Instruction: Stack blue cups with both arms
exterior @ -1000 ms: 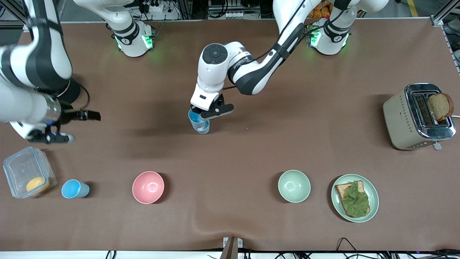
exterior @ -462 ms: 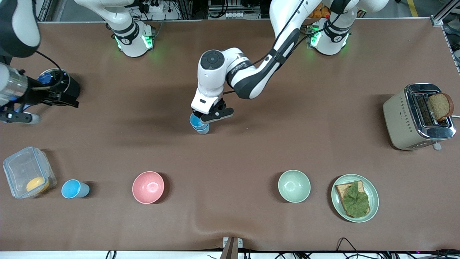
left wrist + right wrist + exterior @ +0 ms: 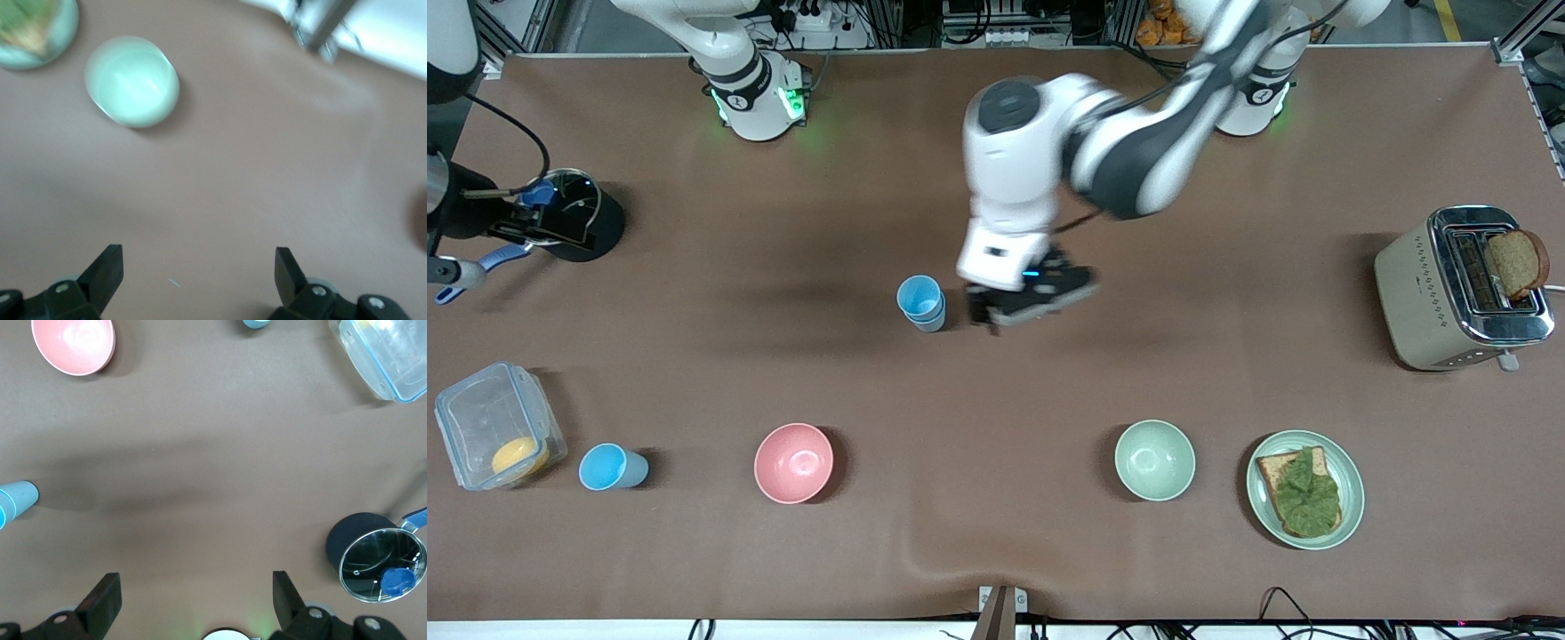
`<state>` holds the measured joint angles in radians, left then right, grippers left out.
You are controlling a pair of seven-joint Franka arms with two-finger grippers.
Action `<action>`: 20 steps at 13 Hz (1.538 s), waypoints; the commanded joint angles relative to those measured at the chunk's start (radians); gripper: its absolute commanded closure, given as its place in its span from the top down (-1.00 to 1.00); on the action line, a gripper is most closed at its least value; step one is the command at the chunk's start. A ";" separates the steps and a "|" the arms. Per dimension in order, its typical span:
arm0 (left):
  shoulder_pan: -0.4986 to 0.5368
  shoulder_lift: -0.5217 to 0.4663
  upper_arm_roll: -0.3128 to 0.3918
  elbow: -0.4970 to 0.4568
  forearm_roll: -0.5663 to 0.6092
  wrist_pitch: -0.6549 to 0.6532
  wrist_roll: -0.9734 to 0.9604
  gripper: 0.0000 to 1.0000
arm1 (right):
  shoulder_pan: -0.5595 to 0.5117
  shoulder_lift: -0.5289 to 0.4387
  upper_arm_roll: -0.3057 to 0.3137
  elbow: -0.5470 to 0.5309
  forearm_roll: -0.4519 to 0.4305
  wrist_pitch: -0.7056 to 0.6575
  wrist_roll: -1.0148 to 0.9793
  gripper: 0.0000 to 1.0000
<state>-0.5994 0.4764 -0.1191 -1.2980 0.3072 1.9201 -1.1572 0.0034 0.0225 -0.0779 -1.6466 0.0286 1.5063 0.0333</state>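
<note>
With two blue cups (image 3: pixel 921 302) nested just beside wide-open, empty left gripper (image 3: pixel 1030 307), leaves third cup (image 3: pixel 611 467) unstacked (right gripper (image 3: pixel 193 597) open, empty, waiting).

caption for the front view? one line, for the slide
Left gripper open beside the stacked blue cups; third cup unstacked near the pink bowl.

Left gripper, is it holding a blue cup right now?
No, the left gripper hangs open and empty beside the stacked blue cups, which stand free on the table.
</note>
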 commanded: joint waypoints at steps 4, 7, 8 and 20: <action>0.323 -0.191 -0.020 -0.050 -0.143 -0.216 0.627 1.00 | -0.014 0.005 0.020 0.024 -0.018 -0.015 0.010 1.00; 0.449 -0.235 -0.022 -0.066 -0.201 -0.268 0.856 1.00 | -0.016 0.013 0.018 0.024 -0.018 -0.017 0.010 1.00; 0.496 -0.249 -0.020 -0.079 -0.233 -0.273 0.902 1.00 | -0.017 0.013 0.018 0.024 -0.018 -0.017 0.008 1.00; 0.581 -0.467 -0.030 -0.320 -0.287 -0.223 1.030 1.00 | -0.020 0.014 0.018 0.022 -0.018 -0.017 0.007 1.00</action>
<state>-0.0259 0.0211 -0.1462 -1.6139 0.0348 1.6888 -0.1455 0.0022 0.0298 -0.0746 -1.6422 0.0249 1.5049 0.0334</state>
